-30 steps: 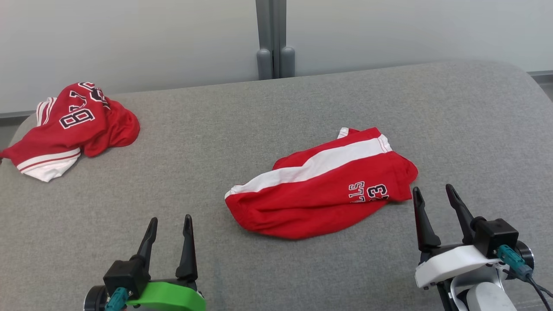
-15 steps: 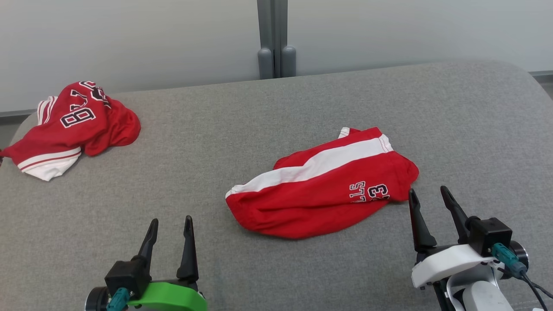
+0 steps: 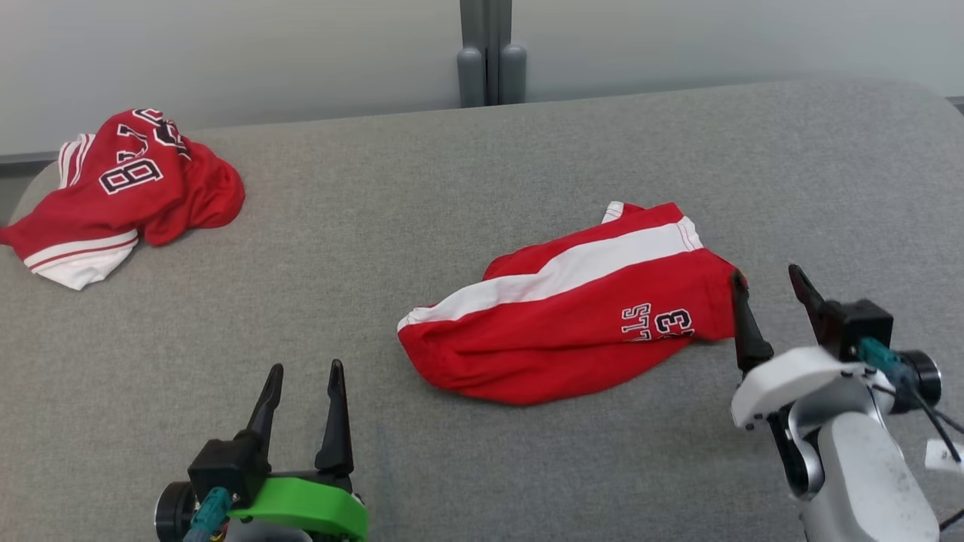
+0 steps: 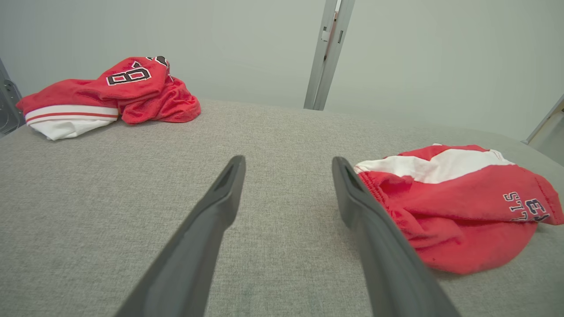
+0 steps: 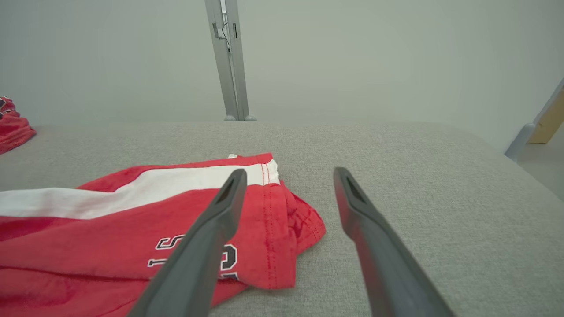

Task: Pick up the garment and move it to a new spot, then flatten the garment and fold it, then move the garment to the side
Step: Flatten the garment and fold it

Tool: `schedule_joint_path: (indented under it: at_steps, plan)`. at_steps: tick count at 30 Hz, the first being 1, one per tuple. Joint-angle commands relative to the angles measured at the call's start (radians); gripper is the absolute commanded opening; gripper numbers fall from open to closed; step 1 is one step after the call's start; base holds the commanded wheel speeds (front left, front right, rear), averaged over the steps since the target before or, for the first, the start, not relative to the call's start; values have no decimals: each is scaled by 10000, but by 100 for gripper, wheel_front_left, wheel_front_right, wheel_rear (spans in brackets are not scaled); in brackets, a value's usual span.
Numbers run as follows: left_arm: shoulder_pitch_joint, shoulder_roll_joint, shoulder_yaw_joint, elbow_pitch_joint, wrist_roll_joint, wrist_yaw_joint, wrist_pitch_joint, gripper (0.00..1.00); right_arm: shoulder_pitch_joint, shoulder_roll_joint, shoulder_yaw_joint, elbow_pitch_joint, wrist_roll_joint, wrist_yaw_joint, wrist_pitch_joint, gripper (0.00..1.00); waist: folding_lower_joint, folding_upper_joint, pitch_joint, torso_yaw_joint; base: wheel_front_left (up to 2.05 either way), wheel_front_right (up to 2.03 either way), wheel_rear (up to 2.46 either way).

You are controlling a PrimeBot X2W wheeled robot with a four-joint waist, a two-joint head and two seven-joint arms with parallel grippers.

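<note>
Your open right hand (image 3: 766, 272) brackets the hem of the crumpled red-and-white jersey garment (image 3: 572, 324) at centre-right, apparently to pinch it; your left hand (image 3: 306, 366) is open too.

Left gripper (image 3: 306, 365), lower left: dark tapered fingers (image 3: 263, 406), green shell (image 3: 301, 504), teal plug (image 3: 211, 503). Right gripper (image 3: 764, 271), lower right: same fingers, white shell (image 3: 783, 376), black cable (image 3: 930, 423), pale forearm (image 3: 866, 474).

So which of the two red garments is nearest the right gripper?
The middle garment, numbered 3: the right gripper stands at its edge. The letter-B garment lies far left.
</note>
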Motion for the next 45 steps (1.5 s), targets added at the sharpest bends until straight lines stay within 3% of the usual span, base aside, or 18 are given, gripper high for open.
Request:
schedule_joint_path:
  at_steps: [1, 13, 21, 29, 44, 45]
  plan:
    - [-230, 13, -39, -24, -5, 21, 5, 100, -414, -118, -38, 168, -72, -3, 300, 100, 0, 0, 296, 179, 0, 0, 0]
    - [-813, 16, -296, -33, -38, 62, 5, 100, -3011, -1234, 967, 2193, 1575, -5, 3213, 100, 0, 0, 1358, 934, 0, 0, 0]
    - [-928, 16, -416, 17, -8, 97, 5, 100, -3671, -1948, 1818, 2942, 2687, -3, 4031, 100, 0, 0, 1546, 1211, 0, 0, 0]
    - [-919, 16, -499, 71, 58, 84, 5, 100, -3980, -2247, 2334, 3344, 3440, -3, 4527, 100, 0, 0, 1531, 1304, 0, 0, 0]
    - [-983, 16, -613, 174, 188, 27, 5, 100, -4713, -2459, 3156, 4190, 3766, -3, 4009, 100, 0, 0, 1586, 1484, 0, 0, 0]
    - [-980, 16, -615, 173, 187, 31, 5, 100, -4743, -2469, 3211, 4224, 3788, -3, 3984, 89, 0, 0, 1587, 1486, 0, 0, 0]
